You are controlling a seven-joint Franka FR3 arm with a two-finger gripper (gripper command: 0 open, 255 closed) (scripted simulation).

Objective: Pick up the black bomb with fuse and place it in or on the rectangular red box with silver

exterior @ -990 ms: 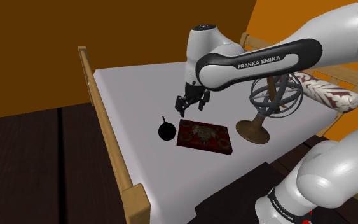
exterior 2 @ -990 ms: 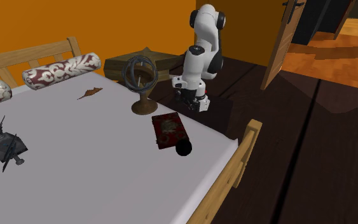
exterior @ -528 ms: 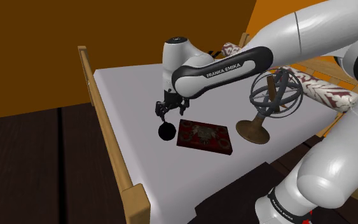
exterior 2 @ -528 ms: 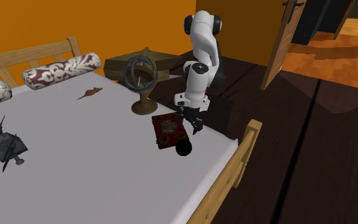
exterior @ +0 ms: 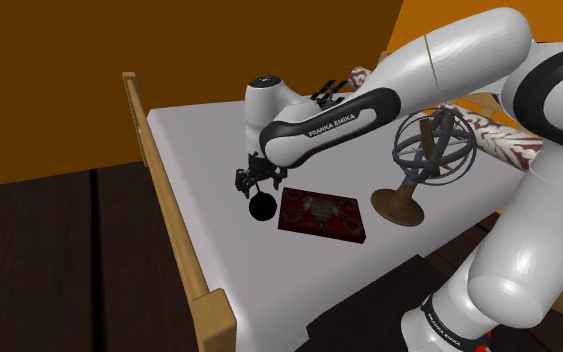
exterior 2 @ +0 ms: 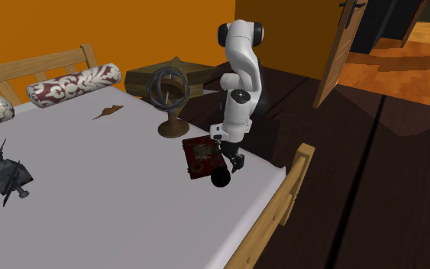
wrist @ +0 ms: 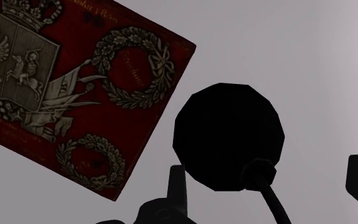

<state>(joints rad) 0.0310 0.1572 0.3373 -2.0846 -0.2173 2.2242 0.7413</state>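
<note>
Over the bed (exterior: 199,135), your gripper (wrist: 269,173) hangs open and empty above the bomb (wrist: 227,130); expect it rigid, smooth, roll-prone: grip across its middle

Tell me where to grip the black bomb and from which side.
Probably grip the bomb across its round body, coming straight down from above: it sits on the bed beside the box, fuse pointing up, and the open tool hangs over it.

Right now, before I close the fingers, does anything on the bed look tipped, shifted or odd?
Nothing stands out. The bomb sits on the sheet beside the red box, with a narrow gap between them. The box lies flat. The open gripper hangs over the bomb.
</note>
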